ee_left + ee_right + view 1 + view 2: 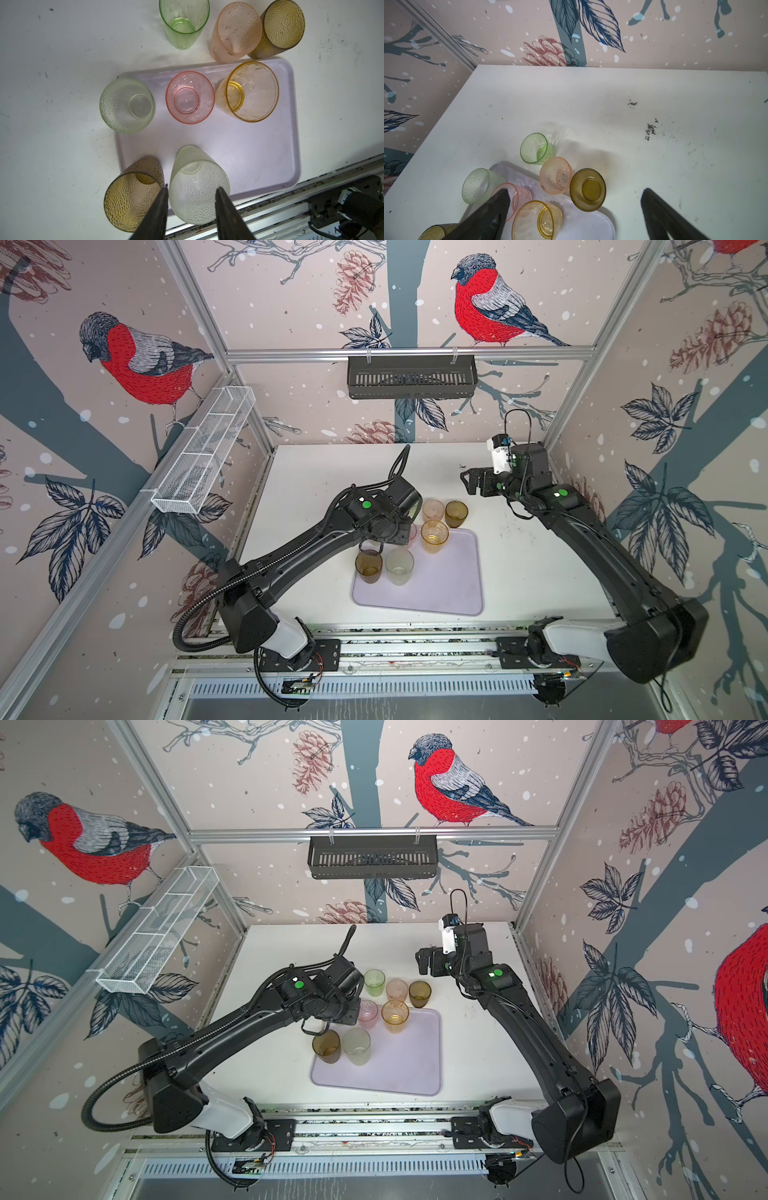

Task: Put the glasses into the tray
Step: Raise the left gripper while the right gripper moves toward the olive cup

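The left arm (291,556) stretches forward, wrist bent so the left gripper (191,188) points straight down with fingers (158,214) partly apart, while the right arm (615,547) holds the right gripper (468,482) raised, slanting down and spread wide.

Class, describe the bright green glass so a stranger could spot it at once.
Find the lilac tray on the white table. Beyond its far edge stand three glasses in a row; in a top view the bright green glass is leftmost. Unlike the dimpled peach glass and brown glass alongside, it is smooth-walled.
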You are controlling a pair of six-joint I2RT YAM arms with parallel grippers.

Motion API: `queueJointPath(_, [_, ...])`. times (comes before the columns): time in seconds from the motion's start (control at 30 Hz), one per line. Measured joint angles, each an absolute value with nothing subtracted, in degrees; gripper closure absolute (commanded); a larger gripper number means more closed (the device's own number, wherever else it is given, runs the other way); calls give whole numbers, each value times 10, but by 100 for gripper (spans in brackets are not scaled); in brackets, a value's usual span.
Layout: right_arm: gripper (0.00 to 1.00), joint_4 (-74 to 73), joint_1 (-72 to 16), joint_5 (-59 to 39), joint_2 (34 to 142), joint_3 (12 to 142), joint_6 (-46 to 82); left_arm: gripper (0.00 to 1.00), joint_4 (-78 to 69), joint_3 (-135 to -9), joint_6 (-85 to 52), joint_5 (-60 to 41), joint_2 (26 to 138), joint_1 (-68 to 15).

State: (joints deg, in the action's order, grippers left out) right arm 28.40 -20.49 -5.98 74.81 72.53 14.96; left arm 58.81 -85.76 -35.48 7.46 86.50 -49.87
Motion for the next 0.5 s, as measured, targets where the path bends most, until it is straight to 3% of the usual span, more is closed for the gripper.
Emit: queueJointPath(0.5, [0,386,-205,-33,818,762,178,55,545,-859,-312,75,841,-499])
